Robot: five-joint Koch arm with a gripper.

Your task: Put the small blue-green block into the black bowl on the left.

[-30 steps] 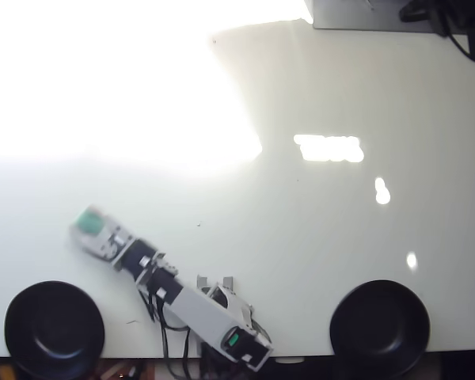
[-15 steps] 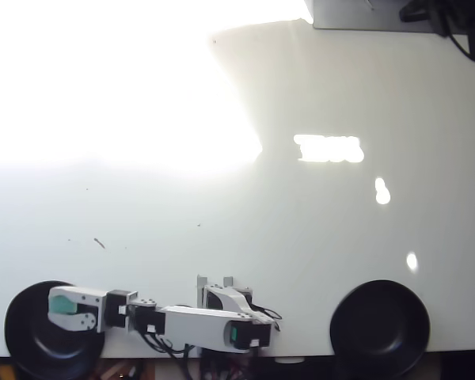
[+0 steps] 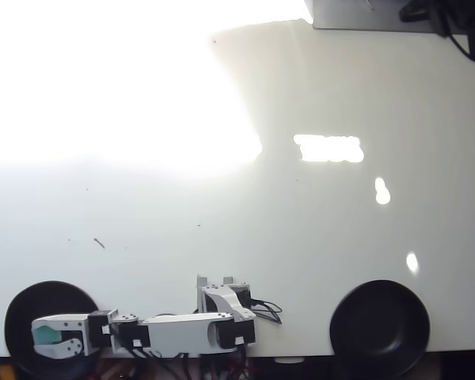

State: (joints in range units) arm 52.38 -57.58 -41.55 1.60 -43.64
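The small blue-green block shows as a teal patch between the jaws of my gripper, which is shut on it. In the overhead view the gripper hangs over the lower half of the left black bowl, at the bottom left corner of the table. The white arm stretches left from its base and covers the bowl's right side. How high the block is above the bowl's bottom cannot be told.
A second black bowl sits at the bottom right. A grey box and dark cables lie along the top edge. Strong glare washes out the upper left of the white table. The table's front edge runs behind the lower part of both bowls.
The arm swung from the open table, down and to the left, carrying the block. It now reaches further left and lower over the left bowl than half a second ago.
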